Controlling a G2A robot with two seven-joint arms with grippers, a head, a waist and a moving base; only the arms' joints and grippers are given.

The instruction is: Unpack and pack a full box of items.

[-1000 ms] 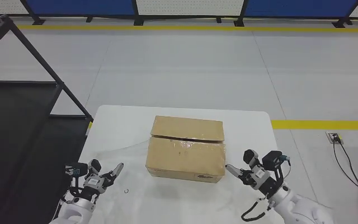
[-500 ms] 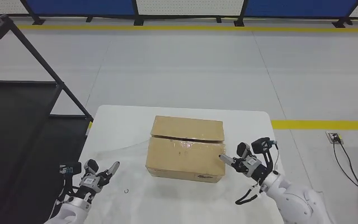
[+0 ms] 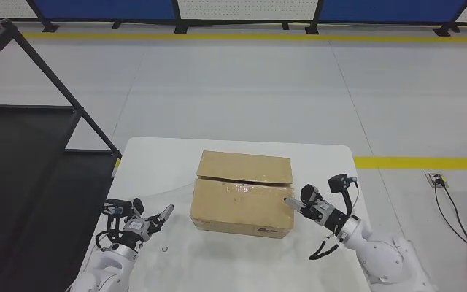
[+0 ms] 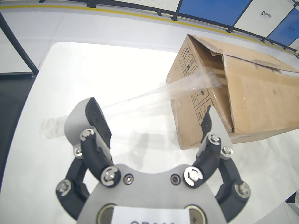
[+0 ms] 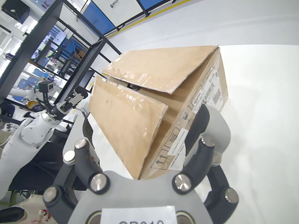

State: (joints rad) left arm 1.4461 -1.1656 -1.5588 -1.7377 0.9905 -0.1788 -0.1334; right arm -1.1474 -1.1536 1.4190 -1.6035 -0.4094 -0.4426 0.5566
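A brown cardboard box (image 3: 243,193) lies in the middle of the white table (image 3: 160,164), its two top flaps shut but slightly ajar along the seam. A strip of clear tape (image 4: 140,99) trails from the box's end (image 4: 196,89) down onto the table. My left gripper (image 3: 155,212) is open, low over the table, a short way off that end; the tape runs past its fingers (image 4: 98,122). My right gripper (image 3: 298,198) is open at the opposite end, and in the right wrist view the box's lower corner (image 5: 149,164) sits between its fingers (image 5: 201,127).
A small dark ring (image 3: 166,250) lies on the table near the left gripper. A black metal frame (image 3: 51,124) stands beside the table's left edge. Bare table runs behind and in front of the box.
The left gripper has moved right, toward the box. The right gripper has moved left, up to the box's end. The box has stayed put.
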